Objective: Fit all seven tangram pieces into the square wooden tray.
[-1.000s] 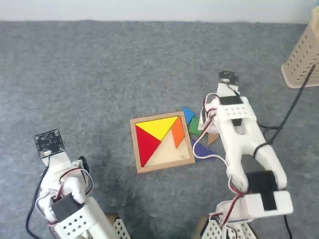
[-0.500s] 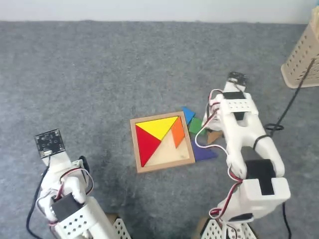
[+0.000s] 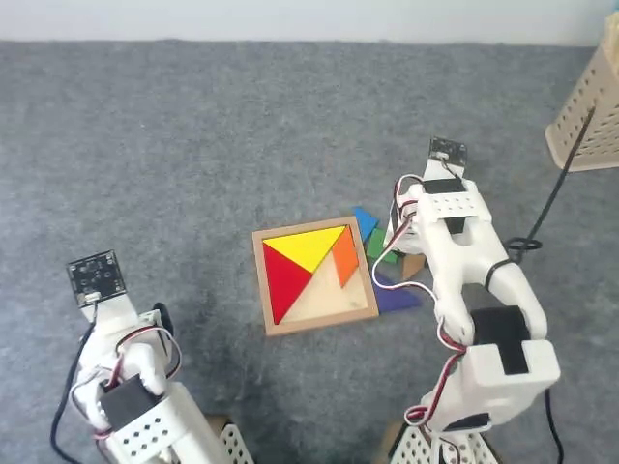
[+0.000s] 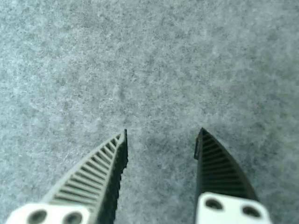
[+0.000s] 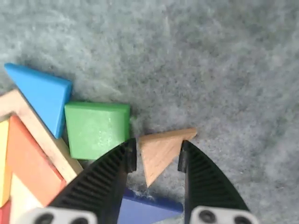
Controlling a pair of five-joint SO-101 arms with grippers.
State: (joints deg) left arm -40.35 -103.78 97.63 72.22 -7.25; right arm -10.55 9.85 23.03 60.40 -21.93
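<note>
Swinging back toward 9 o'clock over the last half second, your right arm has undone its drift away from the tray; the pieces and the left arm sit as they did. Your right gripper (image 5: 158,150) is closed down to the width of the wood triangle (image 5: 163,144), one jaw on each side. Both jaws appear to touch the triangle, which lies flat on the carpet (image 3: 193,145), not lifted. Expect it to be light, stiff and thin, so there is little edge to catch. The jaws bear on sides that converge, so a hard squeeze could make it pivot or squirt out toward its point. You would do better to seat the tips low into the pile and pinch nearer the broad end. Just beside it, on the tray side, lies the green square (image 5: 97,128), close enough that a jaw could nudge it. The blue triangle (image 5: 44,93) sits past that, at the tray's 1 o'clock corner. The dark blue piece (image 5: 147,207) lies at about 4 o'clock from the tray, just by the wood triangle. All four loose pieces cluster on the 3 o'clock side of the tray (image 3: 319,323). Inside it, the red (image 3: 283,275), yellow (image 3: 308,246) and orange (image 3: 346,256) pieces are seated, with bare floor left toward its 5 o'clock corner. Your left gripper (image 4: 161,135) hangs wide apart over bare carpet with nothing in it, well apart from the tray at about 8 o'clock.
</note>
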